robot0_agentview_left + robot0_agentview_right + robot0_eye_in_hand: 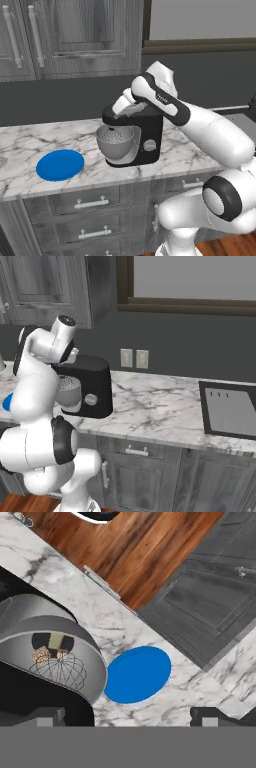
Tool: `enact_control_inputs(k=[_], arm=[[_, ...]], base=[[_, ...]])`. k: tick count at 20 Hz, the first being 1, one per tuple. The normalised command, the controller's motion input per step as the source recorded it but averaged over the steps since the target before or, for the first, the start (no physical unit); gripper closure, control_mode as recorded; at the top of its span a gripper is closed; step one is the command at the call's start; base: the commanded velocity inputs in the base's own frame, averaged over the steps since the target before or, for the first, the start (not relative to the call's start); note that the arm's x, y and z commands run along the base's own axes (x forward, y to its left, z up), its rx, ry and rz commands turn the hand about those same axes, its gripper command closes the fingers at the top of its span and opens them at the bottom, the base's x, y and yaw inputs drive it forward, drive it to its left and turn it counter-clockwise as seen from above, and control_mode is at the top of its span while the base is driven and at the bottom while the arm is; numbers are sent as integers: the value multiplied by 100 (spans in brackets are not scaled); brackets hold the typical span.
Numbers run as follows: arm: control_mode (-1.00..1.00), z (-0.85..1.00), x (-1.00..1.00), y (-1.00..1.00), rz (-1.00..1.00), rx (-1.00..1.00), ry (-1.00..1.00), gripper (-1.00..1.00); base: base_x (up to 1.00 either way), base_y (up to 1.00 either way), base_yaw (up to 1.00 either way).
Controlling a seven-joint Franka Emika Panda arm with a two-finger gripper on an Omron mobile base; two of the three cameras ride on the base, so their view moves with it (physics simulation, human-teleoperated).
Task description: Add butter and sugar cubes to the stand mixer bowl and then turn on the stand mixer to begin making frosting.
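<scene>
The black stand mixer (142, 132) stands on the marble counter, its grey knob (150, 145) on the side facing me. Under its head sits the grey metal stand mixer bowl (117, 143). In the hand view the bowl (75, 647) is at the left. Inside it lie the pale-yellow butter (55, 641) and two tan sugar cubes (42, 656) beside the wire whisk (62, 671). My gripper (132, 718) is open and empty, hovering just above the mixer's head (122, 111).
A flat blue plate (60, 165) lies bare on the counter left of the mixer. Drawers with handles (91, 204) run below the counter edge. A dark recessed panel (230, 411) sits in the counter far right, with wall outlets (135, 358) behind.
</scene>
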Motion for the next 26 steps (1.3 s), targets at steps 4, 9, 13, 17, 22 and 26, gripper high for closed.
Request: enact_control_inputs(k=[4,9,13,17,22,26], arm=[[-100,9,-50,2,-6,-18,-13,-100],[-100,39,-91,-42,-15,-13,-19,-100],[-100,14,-68,-71,-19,-23,-23,-100],[-100,0,-33,-70,-24,-30,-18,-100],[-100,-11,-18,-69,-14,-20,-16,-100],[-100,-20,-31,-50,-2,-1,-20,-100]], base=[[0,0,0],[0,0,0],[0,0,0],[0,0,0],[0,0,0],[0,0,0]])
